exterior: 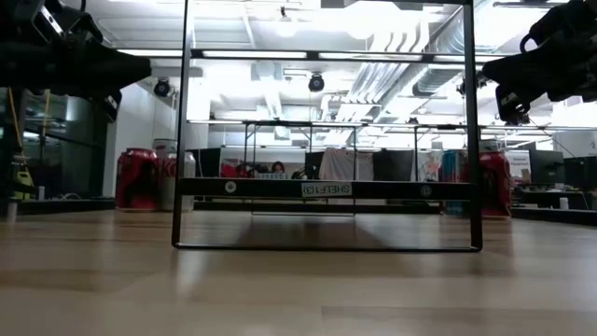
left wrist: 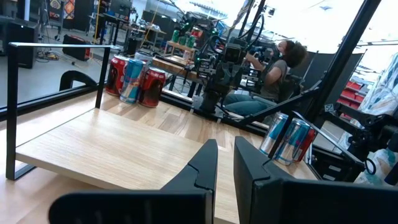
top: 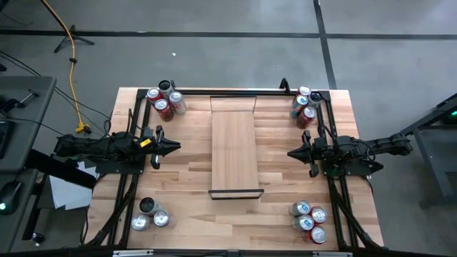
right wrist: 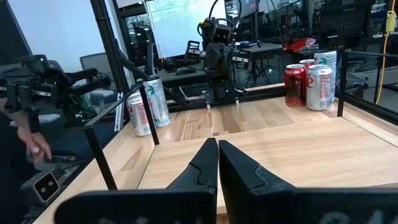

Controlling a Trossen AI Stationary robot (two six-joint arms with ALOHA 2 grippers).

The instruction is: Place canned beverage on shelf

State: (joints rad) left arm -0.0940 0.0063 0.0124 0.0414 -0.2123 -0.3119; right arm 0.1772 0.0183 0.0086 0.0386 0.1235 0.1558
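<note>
Nothing is picked yet, so I judge this the start. My left gripper [top: 173, 146] hovers at nine o'clock of the shelf [top: 234, 146], fingers narrowly apart; my right gripper [top: 292, 152] at three o'clock, fingers seemingly almost touching. Cans [top: 166, 101] wait at eleven o'clock; next I must open wide and reach them

Left end effector [left wrist: 225, 163] with fingers slightly apart left of pale shelf [left wrist: 118, 146], red and blue cans [left wrist: 135, 79] on tabletop [left wrist: 186, 124] beyond, seated person [left wrist: 273, 74] behind
</note>
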